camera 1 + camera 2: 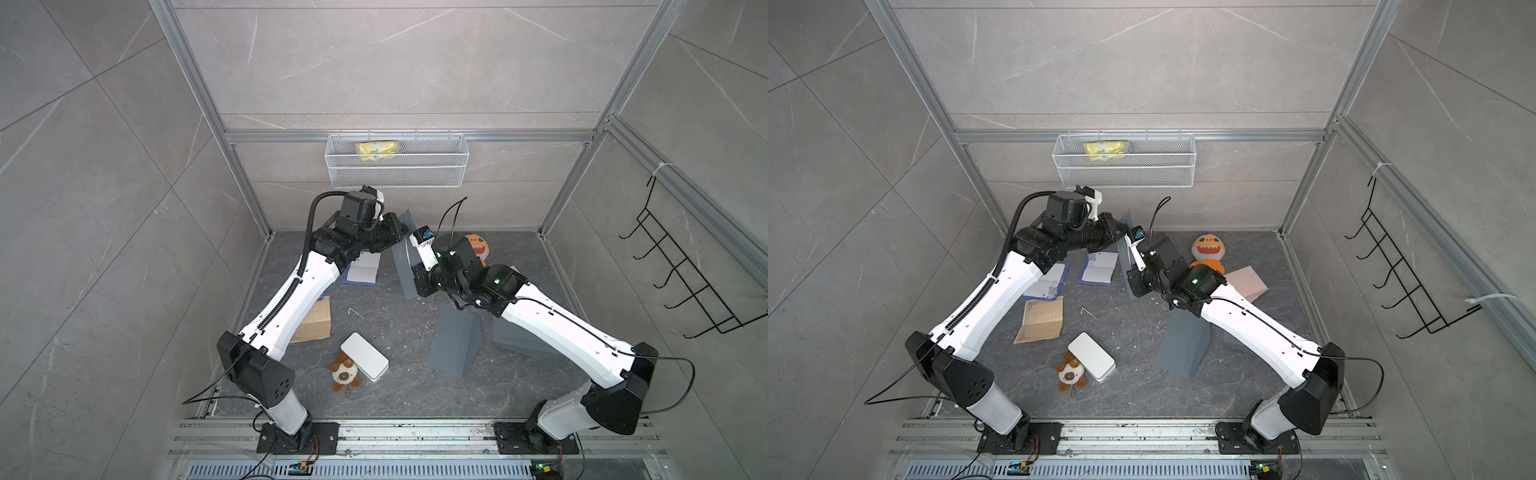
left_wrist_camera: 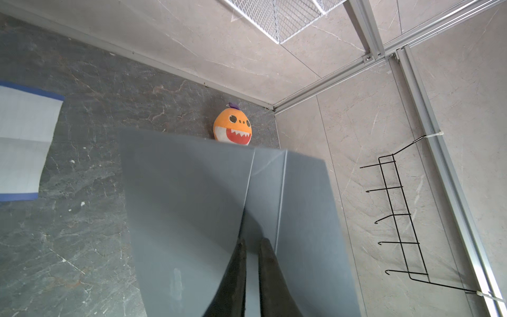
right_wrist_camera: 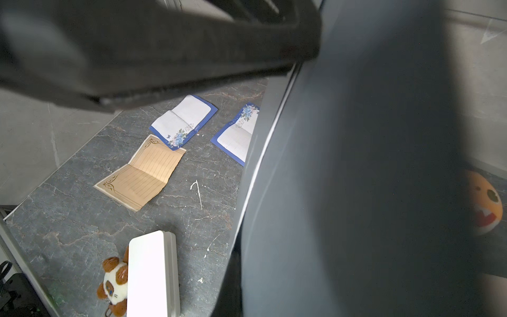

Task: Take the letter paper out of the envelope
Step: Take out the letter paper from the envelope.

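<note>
A grey envelope (image 1: 405,268) (image 1: 1124,259) is held upright above the back of the table, between my two arms. It fills the left wrist view as two bowed grey panels (image 2: 186,205), and it is a blurred grey wall in the right wrist view (image 3: 356,178). My left gripper (image 2: 253,244) (image 1: 392,228) reaches into its upper edge, its fingers a narrow gap apart with nothing pinched. My right gripper (image 1: 417,284) is shut on the envelope's lower part; only one dark finger (image 3: 233,282) shows. The letter paper lies on the table.
Two blue-bordered sheets (image 1: 1096,268) (image 1: 1050,286) and a tan lined sheet (image 1: 1040,320) lie unfolded at the left. Other grey envelopes (image 1: 455,345) (image 1: 515,336), a pink envelope (image 1: 1246,280), an orange plush (image 1: 1208,249), a white box (image 1: 1091,356) and a panda plush (image 1: 1071,374) also lie about. A wire basket (image 1: 397,162) hangs on the back wall.
</note>
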You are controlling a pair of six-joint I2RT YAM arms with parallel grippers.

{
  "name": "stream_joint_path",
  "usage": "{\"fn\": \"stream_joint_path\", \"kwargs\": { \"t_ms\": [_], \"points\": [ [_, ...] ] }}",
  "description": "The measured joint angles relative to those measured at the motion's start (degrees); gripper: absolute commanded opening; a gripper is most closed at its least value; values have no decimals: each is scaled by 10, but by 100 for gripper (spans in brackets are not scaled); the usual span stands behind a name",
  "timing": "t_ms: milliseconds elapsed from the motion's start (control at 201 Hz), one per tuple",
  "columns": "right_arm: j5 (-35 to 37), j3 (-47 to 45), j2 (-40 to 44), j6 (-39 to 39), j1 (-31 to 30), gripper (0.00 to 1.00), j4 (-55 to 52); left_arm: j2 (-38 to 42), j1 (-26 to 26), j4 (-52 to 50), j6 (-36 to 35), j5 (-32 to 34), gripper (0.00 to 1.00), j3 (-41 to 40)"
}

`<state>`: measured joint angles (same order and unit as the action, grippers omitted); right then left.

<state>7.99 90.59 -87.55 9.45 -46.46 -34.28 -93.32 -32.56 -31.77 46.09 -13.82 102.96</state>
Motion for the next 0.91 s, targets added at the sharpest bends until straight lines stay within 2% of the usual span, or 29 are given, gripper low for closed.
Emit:
{"fn": "stream_joint_path", "kwargs": {
  "t_ms": [264, 587, 911],
  "points": [
    [-22, 9, -2, -1, 26, 0, -11, 14, -26, 3, 31, -4, 14, -25],
    [-50, 24, -9, -1, 46, 0, -29, 11, -38, -7, 36, -6, 14, -28],
    [-39, 25, -10, -3, 46, 0, -50, -44, -42, -124, 23, 19, 17, 55]
  ]
}}
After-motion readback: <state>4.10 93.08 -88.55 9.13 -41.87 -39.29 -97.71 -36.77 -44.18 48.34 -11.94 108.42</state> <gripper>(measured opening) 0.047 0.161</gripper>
